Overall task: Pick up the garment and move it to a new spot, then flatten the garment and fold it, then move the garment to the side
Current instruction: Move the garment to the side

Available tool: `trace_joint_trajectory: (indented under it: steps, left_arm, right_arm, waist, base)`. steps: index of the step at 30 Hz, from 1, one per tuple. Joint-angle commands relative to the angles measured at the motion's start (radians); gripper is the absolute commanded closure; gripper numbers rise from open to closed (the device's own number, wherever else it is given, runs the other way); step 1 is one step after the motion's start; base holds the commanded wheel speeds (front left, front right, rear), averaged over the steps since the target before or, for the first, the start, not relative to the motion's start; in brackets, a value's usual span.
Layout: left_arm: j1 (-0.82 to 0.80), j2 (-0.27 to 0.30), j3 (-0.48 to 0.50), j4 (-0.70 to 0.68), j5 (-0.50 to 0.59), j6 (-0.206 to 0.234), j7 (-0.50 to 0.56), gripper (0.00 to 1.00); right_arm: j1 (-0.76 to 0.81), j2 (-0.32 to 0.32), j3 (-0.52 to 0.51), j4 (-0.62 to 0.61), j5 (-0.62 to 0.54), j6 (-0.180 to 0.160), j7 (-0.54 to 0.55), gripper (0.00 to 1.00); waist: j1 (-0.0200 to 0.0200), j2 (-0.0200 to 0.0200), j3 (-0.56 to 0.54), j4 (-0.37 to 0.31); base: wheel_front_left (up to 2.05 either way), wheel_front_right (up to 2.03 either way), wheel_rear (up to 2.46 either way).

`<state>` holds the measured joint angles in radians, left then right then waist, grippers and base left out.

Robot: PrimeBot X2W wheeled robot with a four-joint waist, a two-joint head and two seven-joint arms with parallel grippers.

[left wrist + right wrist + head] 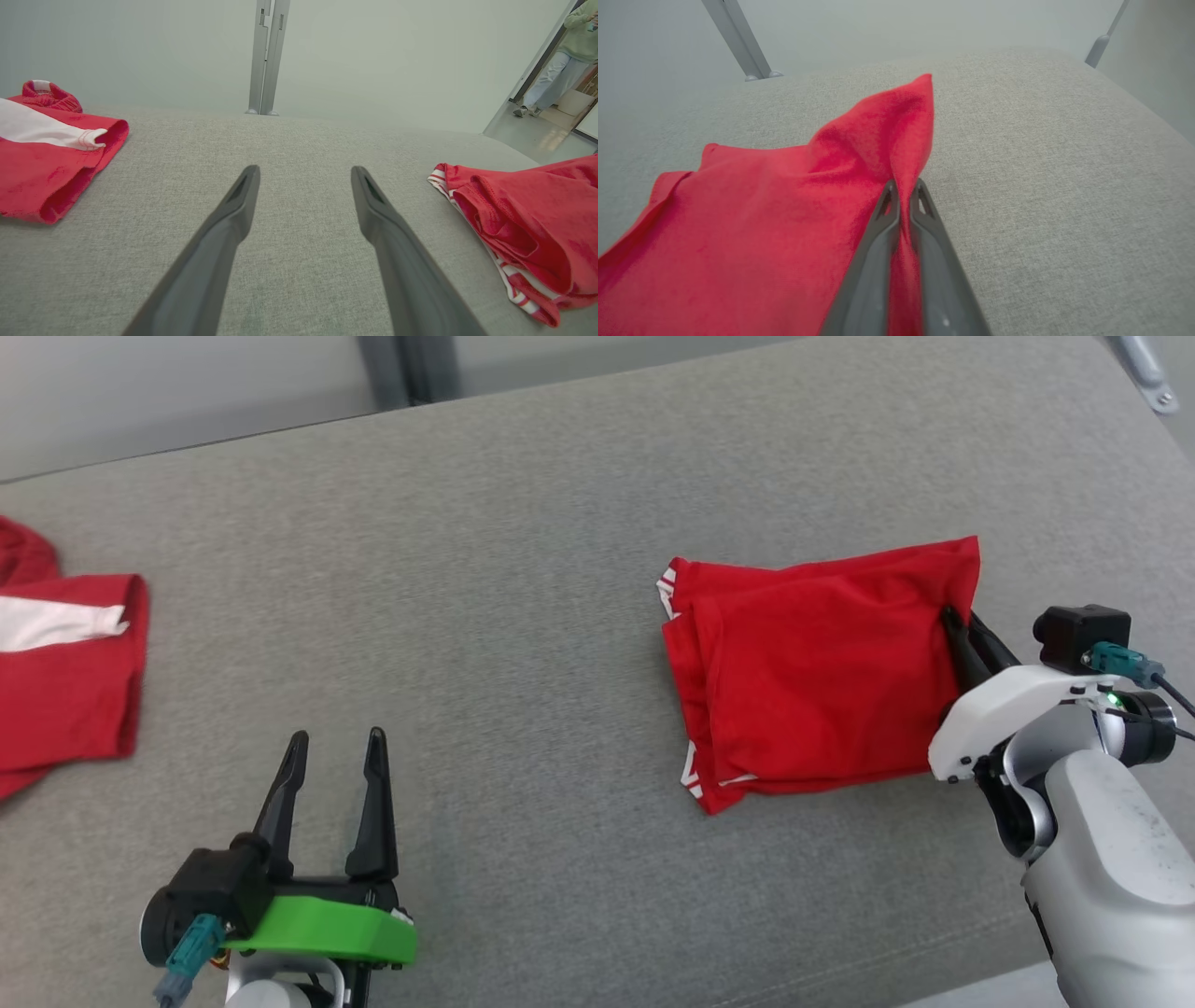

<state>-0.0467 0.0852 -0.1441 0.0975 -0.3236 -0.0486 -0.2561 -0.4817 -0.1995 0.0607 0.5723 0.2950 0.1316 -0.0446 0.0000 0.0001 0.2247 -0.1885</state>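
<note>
I read the surface (523, 523) as a grey, coarse-woven upholstered pad with a rounded far edge. The garment (812, 672) lies on it at 3 o'clock in the head view. It is red knit cloth folded into a rough rectangle of several layers, with white-striped trim along its 9 o'clock edge.

The right gripper (950, 616) is clenched on the garment's 3 o'clock edge. In the right wrist view its fingers (882, 224) pinch a raised ridge of cloth between them, and the corner beyond peaks upward.

The left gripper (337, 737) sits at 7 o'clock, fully spread, holding nothing, above bare surface. A second red garment (65, 700) with a white band lies at 9 o'clock, well apart.
</note>
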Motion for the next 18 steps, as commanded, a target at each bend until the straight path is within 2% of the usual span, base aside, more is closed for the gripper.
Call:
trace_joint_trajectory:
  steps: [1,4,8,13,18]
  left_arm:
    - [-0.023,0.017,0.002,-0.007,0.004,-0.001,0.007,0.0]
    - [-0.038,0.028,-0.004,-0.015,0.012,-0.002,0.021,0.0]
    - [-0.058,0.041,-0.014,-0.023,0.02,-0.005,0.035,0.0]
    - [-0.068,0.046,-0.026,-0.032,0.024,-0.006,0.045,0.0]
    - [-0.067,0.049,-0.023,-0.044,0.02,0.006,0.047,0.0]
  right_arm:
    - [-0.022,0.01,-0.001,0.002,-0.007,-0.002,-0.011,1.0]
    - [-0.044,0.026,-0.004,0.013,-0.01,-0.002,-0.032,1.0]
    - [-0.068,0.048,0.0,0.035,-0.01,-0.002,-0.056,1.0]
    - [-0.101,0.06,0.004,0.063,-0.007,-0.002,-0.08,1.0]
    - [-0.16,0.063,0.014,0.096,-0.013,-0.002,-0.097,1.0]
  waist:
    - [0.0,-0.0001,0.067,-0.148]
    - [0.0,-0.0001,0.089,-0.204]
    - [0.0,-0.0001,0.105,-0.239]
    - [0.0,-0.0001,0.114,-0.235]
    - [0.0,-0.0001,0.121,-0.197]
  base:
    - [0.0,0.0,0.0]
    - [0.0,0.0,0.0]
    - [0.0,0.0,0.0]
    - [0.0,0.0,0.0]
    - [0.0,0.0,0.0]
